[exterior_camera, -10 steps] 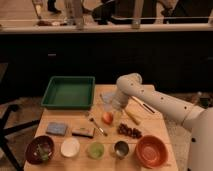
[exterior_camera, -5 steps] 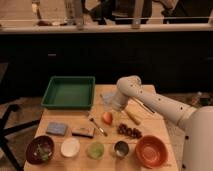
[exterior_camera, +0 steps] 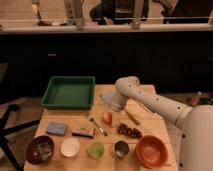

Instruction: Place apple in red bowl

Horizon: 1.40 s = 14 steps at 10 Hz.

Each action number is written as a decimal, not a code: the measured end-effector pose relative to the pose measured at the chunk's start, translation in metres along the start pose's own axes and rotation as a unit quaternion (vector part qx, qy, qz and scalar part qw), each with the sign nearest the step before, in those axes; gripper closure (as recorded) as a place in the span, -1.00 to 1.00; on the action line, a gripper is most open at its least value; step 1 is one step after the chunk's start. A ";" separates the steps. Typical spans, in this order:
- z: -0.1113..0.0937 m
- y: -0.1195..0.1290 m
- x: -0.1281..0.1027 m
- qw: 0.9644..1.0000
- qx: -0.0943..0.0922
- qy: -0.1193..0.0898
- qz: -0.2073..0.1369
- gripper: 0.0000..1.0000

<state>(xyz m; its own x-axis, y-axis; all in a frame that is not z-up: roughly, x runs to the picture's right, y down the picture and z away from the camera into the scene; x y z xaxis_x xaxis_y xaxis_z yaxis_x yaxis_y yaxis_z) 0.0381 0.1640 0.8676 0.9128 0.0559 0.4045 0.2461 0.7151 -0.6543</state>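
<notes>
The apple (exterior_camera: 107, 118), small and orange-red, lies on the wooden table (exterior_camera: 150, 122) near its middle. The red bowl (exterior_camera: 151, 151), wide and orange-red, stands at the front right and holds nothing. My gripper (exterior_camera: 114, 105) hangs from the white arm that reaches in from the right. It is just above and slightly behind the apple, pointing down at the table. I cannot see contact between them.
A green tray (exterior_camera: 69, 92) stands at the back left. A corn cob (exterior_camera: 132, 117) and dark grapes (exterior_camera: 129, 131) lie right of the apple, a utensil (exterior_camera: 97, 126) left of it. Along the front stand a maroon bowl (exterior_camera: 40, 149), a white bowl (exterior_camera: 70, 147), a green cup (exterior_camera: 96, 149) and a metal cup (exterior_camera: 120, 148).
The arm has shifted only slightly over the apple. The apple and the bowls have not moved.
</notes>
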 end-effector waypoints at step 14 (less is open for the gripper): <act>-0.027 0.000 -0.001 1.000 0.016 0.023 0.005 1.00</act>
<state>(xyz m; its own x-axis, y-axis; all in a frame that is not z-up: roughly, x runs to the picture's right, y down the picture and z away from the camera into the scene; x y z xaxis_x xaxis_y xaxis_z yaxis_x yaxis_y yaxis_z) 0.0458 0.1448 0.8503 0.9298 0.0316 0.3667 0.2262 0.7370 -0.6369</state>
